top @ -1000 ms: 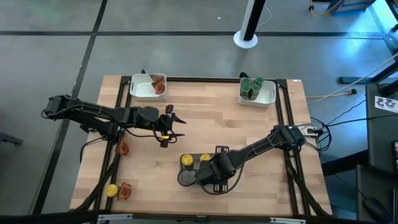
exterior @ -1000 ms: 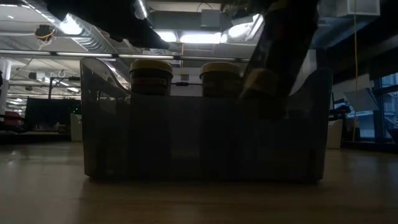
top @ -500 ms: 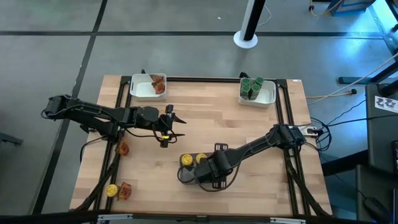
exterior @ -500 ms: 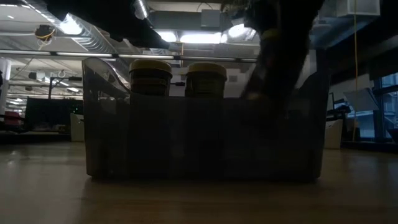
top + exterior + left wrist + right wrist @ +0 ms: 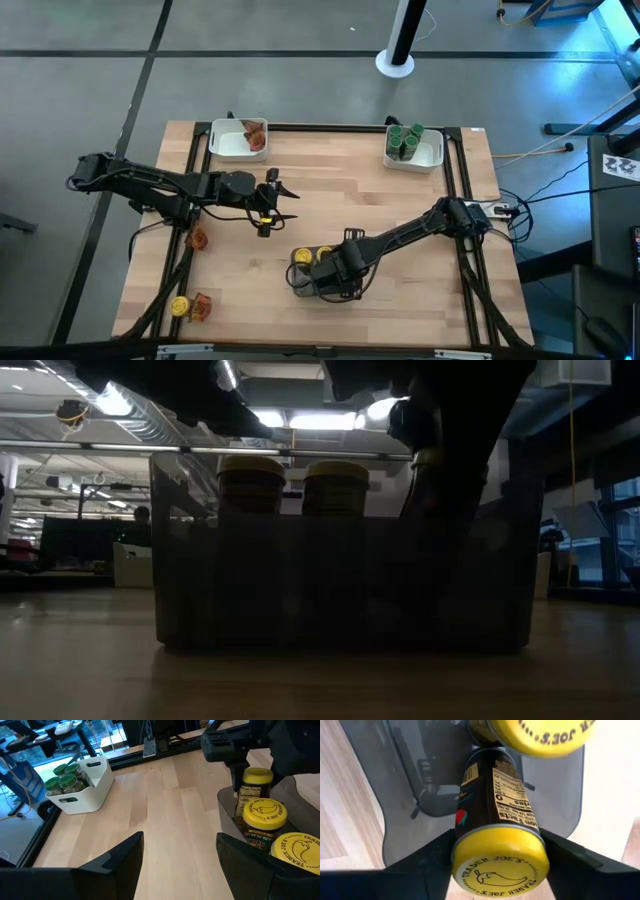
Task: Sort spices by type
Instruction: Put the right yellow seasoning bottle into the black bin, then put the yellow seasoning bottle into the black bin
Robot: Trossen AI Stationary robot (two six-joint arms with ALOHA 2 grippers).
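Observation:
A grey tray (image 5: 305, 287) near the table's front middle holds two upright yellow-lidded jars (image 5: 301, 258) (image 5: 322, 255); they also show in the low view (image 5: 250, 480) (image 5: 335, 480). My right gripper (image 5: 335, 268) is over this tray, shut on a third yellow-lidded jar (image 5: 500, 855), which also shows in the left wrist view (image 5: 256, 787). My left gripper (image 5: 283, 203) hovers open and empty above bare table at the left middle. A loose yellow-lidded jar (image 5: 180, 306) and two reddish packets (image 5: 196, 240) (image 5: 203, 305) lie by the table's left edge. My right gripper pinches the jar at its yellow lid's rim (image 5: 462, 851) between its two fingers, one on each side. The fingers come from above, pointing down. The jar stands about upright, lid up, its lower part inside the grey tray; whether its base rests on the floor is hidden.
A white tray (image 5: 225, 148) at the far left holds reddish packets (image 5: 256, 136). A white tray (image 5: 425, 158) at the far right holds several green-lidded jars (image 5: 405, 138), also seen in the left wrist view (image 5: 65, 777). Black rails run along the table's sides.
My right gripper has lowered the jar a little, within the grey tray. The nearer loose jar in the tray has shifted closer to the other one, and the tray itself has slid slightly on the table.

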